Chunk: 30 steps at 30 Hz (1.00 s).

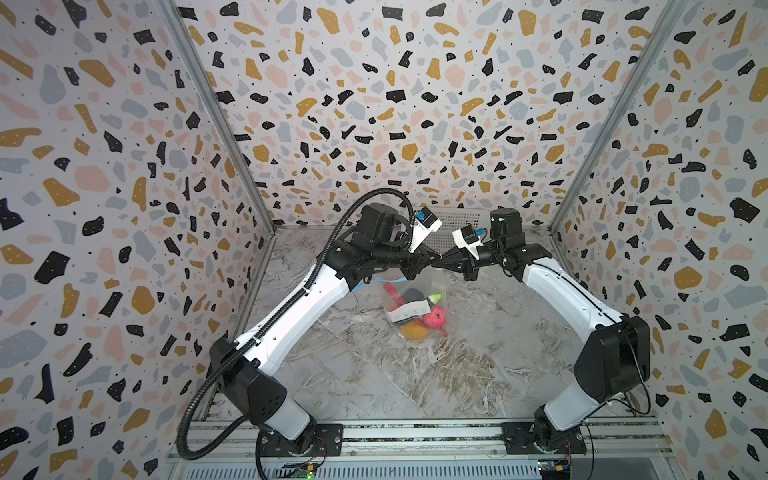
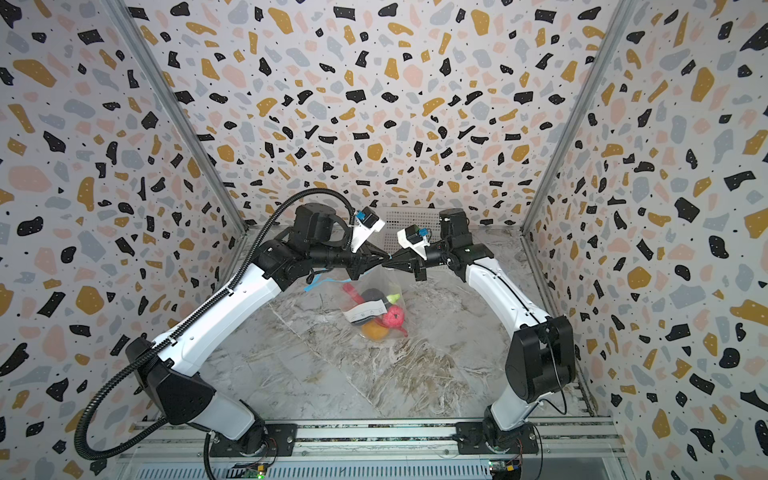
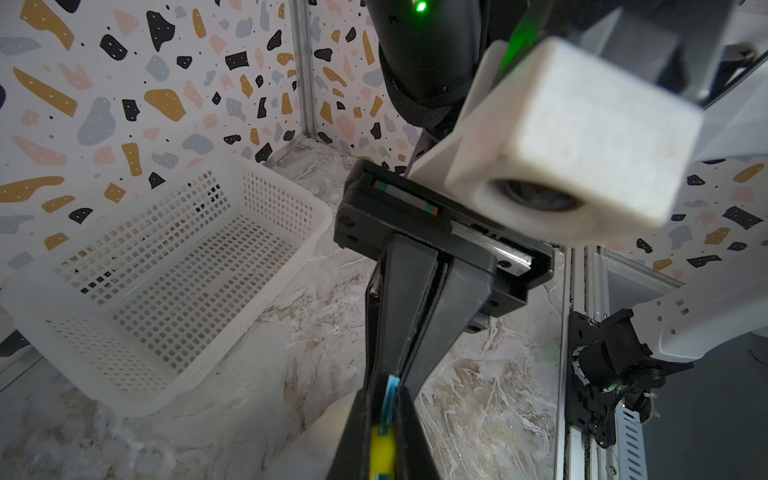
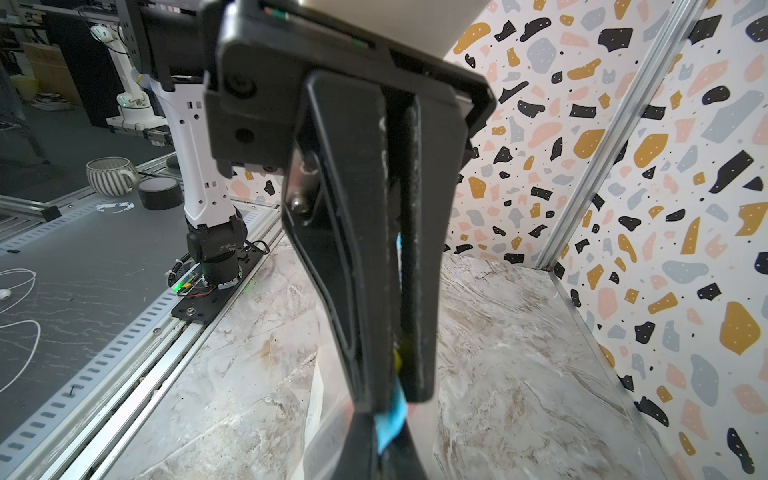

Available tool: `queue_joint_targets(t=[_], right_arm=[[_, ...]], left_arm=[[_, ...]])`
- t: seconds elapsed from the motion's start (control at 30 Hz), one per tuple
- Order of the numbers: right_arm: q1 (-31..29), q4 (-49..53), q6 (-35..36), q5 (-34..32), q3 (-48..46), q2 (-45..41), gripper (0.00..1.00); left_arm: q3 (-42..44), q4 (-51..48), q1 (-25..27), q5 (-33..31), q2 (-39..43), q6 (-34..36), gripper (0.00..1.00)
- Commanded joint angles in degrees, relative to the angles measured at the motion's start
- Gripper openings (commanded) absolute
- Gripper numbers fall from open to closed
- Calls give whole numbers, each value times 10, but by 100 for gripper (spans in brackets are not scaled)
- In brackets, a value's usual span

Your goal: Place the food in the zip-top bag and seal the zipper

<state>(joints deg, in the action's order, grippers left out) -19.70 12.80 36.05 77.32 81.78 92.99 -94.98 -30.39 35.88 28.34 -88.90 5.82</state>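
The zipper is clamped in left jaws and right jaws; its yellow tab, within the left, is resolved only by wrist views.

The big clear plastic bag looks thin, shiny and crinkly (light bounces off its folds). Its thin light-blue zipper strip looks smooth. The white plastic basket with little holes is a bit see-through and dull. The right gripper has black plastic fingers, dull and scuffed white. The grey marble-look table top is smooth, and the silver metal rail is grooved
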Motion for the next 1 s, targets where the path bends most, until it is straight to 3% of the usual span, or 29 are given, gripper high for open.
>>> queue_joint_targets(t=[0.0, 0.67, 0.97], right_arm=[[18, -44, -31, 13, -2, -36, 0], [49, -74, -54, 6, -25, -51, 0], [71, -90, -72, 0, -28, -53, 0]], left_arm=[[14, -18, -9, -39, 27, 8, 0], [62, -63, -28, -139, 89, 8, 0], [104, -84, -28, -156, 122, -5, 0]])
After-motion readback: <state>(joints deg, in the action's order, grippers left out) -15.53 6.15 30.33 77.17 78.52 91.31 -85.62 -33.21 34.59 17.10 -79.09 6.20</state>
